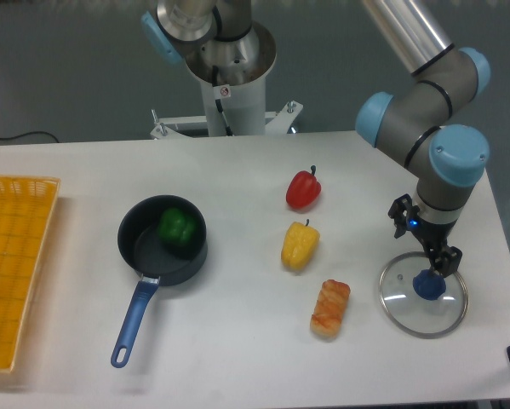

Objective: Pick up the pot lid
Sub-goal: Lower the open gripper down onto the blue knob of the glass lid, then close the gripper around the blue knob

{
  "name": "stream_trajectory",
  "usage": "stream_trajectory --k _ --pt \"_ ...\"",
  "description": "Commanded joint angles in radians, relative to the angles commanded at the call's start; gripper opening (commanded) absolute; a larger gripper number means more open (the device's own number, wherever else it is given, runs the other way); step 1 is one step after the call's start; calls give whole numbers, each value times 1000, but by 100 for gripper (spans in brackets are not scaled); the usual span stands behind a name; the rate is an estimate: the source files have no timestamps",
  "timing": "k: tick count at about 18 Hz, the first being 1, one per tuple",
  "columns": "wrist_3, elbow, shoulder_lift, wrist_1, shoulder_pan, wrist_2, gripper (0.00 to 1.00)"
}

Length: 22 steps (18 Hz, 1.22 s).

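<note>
A round glass pot lid [422,296] with a metal rim and a blue knob [428,286] lies flat on the white table at the right. My gripper [432,266] points down right above the knob, its dark fingers still above the knob's top. The jaws are seen edge-on, and they are open, not shut on the knob. The lid rests on the table.
A dark blue pot [163,240] with a blue handle holds a green pepper [178,228] at centre left. A red pepper [303,189], a yellow pepper [299,244] and a pastry [330,308] lie left of the lid. A yellow basket [16,264] sits at the left edge.
</note>
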State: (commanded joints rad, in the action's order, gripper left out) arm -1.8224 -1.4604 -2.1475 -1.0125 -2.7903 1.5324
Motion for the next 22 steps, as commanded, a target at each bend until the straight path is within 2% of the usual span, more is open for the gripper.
stream_trajectory --k 8,11,22 --pt "-2 69 -49 37 17 2 100" --pt "-3 72 -68 72 18 2 100" --pt "-40 75 -91 72 17 6 100"
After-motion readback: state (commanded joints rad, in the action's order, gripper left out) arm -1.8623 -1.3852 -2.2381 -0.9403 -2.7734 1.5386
